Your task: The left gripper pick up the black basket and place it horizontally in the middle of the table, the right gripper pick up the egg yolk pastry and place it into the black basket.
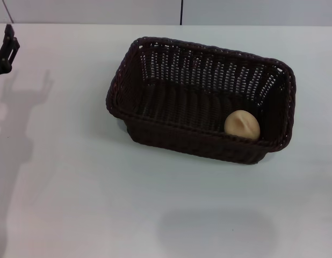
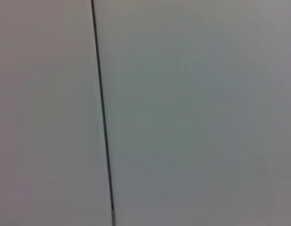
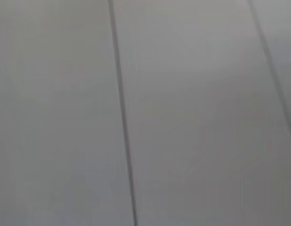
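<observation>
The black basket (image 1: 155, 115) sits lengthwise across the middle of the white table (image 1: 74, 188), slightly turned. The egg yolk pastry (image 1: 242, 125) lies inside the basket, in its near right corner. The left gripper (image 1: 6, 48) shows only as black fingers at the far left edge of the head view, well away from the basket and holding nothing. The right gripper is out of view. Both wrist views show only plain grey wall panels with dark seams.
A grey wall with a dark vertical seam (image 1: 181, 12) stands behind the table's far edge. The left arm's shadow (image 1: 15, 123) falls on the table's left side.
</observation>
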### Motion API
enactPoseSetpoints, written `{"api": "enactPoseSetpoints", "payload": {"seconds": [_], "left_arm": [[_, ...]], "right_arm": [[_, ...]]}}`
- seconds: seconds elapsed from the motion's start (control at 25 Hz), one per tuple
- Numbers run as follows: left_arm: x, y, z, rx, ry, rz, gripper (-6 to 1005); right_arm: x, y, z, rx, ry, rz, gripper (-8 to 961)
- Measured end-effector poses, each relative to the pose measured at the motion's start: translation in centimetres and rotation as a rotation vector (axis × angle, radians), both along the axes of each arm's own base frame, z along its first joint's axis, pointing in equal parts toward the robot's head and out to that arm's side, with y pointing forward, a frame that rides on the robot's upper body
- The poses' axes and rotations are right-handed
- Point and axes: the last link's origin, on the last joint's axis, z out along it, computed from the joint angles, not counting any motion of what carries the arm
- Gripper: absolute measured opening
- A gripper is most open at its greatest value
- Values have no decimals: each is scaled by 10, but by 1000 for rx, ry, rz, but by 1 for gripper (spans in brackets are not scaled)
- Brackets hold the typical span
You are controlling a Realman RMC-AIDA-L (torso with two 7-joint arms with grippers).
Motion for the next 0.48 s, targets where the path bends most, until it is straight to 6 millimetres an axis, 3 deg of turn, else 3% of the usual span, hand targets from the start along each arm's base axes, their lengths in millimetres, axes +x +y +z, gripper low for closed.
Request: {"api": "enactPoseSetpoints", "payload": {"seconds": [0.48], "left_arm": [[-19, -19, 8, 59, -102, 35, 802]], "right_arm": [[4, -3, 0, 5, 10, -30, 773]]}}
